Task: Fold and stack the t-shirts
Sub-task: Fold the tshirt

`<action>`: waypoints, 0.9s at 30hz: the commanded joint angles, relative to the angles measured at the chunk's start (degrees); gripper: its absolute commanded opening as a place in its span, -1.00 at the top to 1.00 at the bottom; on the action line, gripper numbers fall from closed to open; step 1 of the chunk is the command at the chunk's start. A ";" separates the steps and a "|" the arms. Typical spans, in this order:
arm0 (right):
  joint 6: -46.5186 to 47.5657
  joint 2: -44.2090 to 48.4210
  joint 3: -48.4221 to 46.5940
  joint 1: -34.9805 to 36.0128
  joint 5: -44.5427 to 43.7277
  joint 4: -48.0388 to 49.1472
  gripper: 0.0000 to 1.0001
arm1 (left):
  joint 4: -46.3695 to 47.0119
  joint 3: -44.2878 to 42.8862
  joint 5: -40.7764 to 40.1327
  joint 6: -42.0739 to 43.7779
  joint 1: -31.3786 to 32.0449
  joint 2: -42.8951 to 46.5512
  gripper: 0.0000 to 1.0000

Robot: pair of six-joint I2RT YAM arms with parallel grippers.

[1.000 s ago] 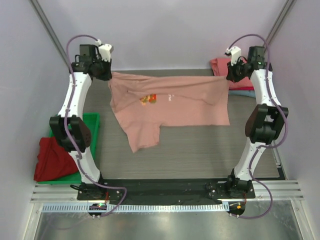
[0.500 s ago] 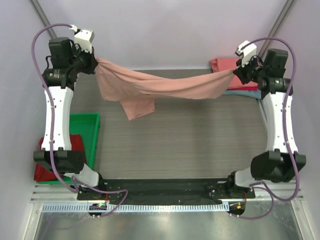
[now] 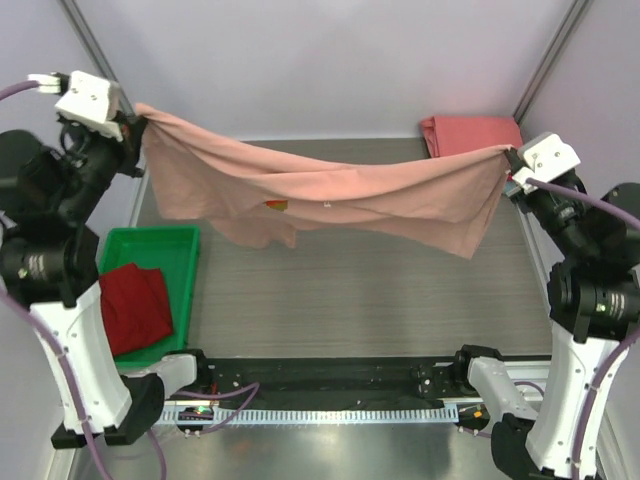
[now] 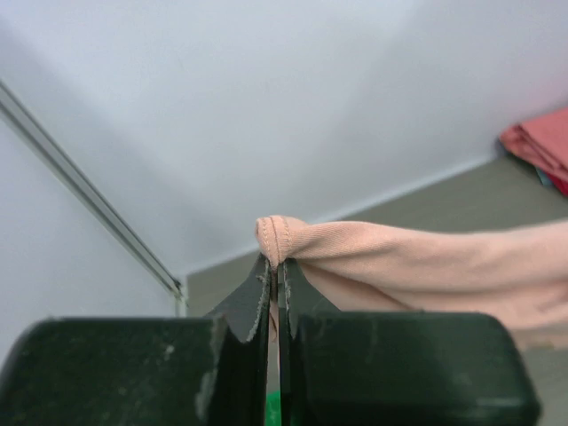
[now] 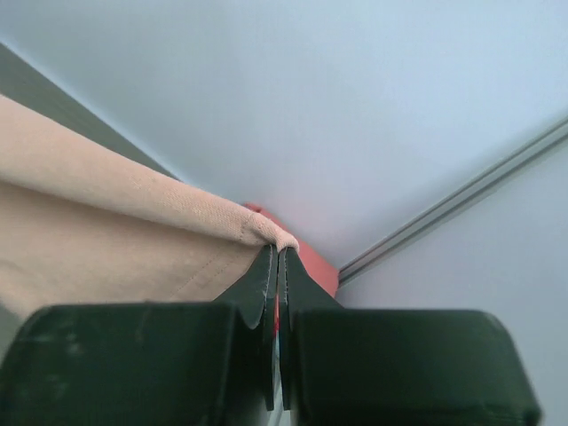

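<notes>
The dusty-pink t-shirt (image 3: 330,195) hangs stretched in the air between both arms, sagging in the middle, its small chest print (image 3: 276,206) showing. My left gripper (image 3: 135,122) is shut on its left corner (image 4: 277,238) high at the far left. My right gripper (image 3: 510,155) is shut on its right corner (image 5: 266,232) at the right. A folded coral-red t-shirt (image 3: 470,132) lies at the back right of the table. A dark red t-shirt (image 3: 135,305) lies in the green tray (image 3: 185,245). The blue-grey t-shirt is hidden.
The green tray stands at the left edge of the grey table (image 3: 380,290). White enclosure walls and metal rails close in the back and sides. The arm bases sit on the black rail (image 3: 340,378) at the near edge.
Both arms have lifted the pink t-shirt off the table and moved up and outward, pulling it into a stretched hanging span. The dark red t-shirt still lies in the tray.
</notes>
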State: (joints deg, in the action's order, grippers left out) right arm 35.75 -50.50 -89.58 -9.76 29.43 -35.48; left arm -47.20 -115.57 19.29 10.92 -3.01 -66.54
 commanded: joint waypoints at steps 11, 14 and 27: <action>-3.32 -2.40 7.30 -0.35 -7.37 -0.46 0.97 | 0.26 8.32 4.78 1.82 -2.62 0.46 0.99; -1.57 -6.17 13.80 -0.26 -5.89 -0.29 0.98 | 0.79 17.46 6.46 2.09 -2.53 -3.23 0.99; -3.05 -51.95 13.14 -0.35 -2.53 9.64 0.97 | 7.73 21.62 7.09 -3.97 -1.30 -45.77 0.99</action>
State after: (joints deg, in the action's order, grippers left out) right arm 34.39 -97.73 -66.96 -9.87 26.11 -31.03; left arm -43.22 -87.20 26.76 9.37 -4.40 -112.29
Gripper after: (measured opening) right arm 0.029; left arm 0.011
